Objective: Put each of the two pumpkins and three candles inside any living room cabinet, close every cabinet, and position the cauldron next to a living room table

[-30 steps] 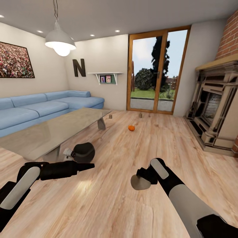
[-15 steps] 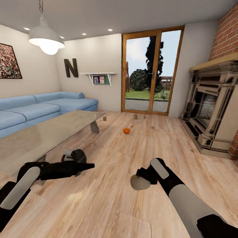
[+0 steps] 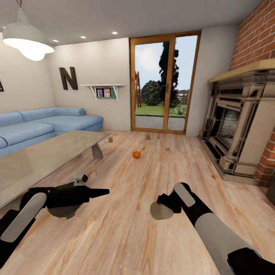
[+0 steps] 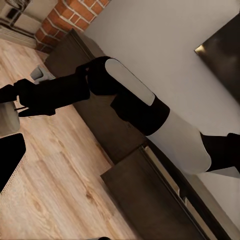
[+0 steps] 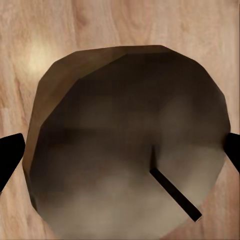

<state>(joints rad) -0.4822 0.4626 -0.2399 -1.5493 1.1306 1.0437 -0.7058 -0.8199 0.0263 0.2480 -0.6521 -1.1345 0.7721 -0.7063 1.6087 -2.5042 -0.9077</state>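
Living room, wood plank floor.

Right gripper: held low over the floor in front of the robot, its dark fingers clamped on either side of a stubby grey-beige candle. The right wrist view looks down on the candle's flat top with its dark wick, a fingertip at each side edge.

Left gripper: at the head view's left, pointing sideways to the right, its fingers spread wide open with nothing between them.

Cauldron: dark, round, on the floor directly beneath the left forearm and largely covered by it, just beside the near edge of the table.

Table: low, with a glossy grey-green glass top and slanted grey legs, at left, in front of a blue sofa.

Pumpkin: one, small and orange, on the open floor well beyond both grippers, between the table's far end and the fireplace.

Further candles: one on the floor near the table's far corner, one nearer the glass patio door (both small at this range).

Cabinet: long low dark-brown unit against the wall, seen in the left wrist view behind the right arm; whether its fronts are fully closed cannot be told.
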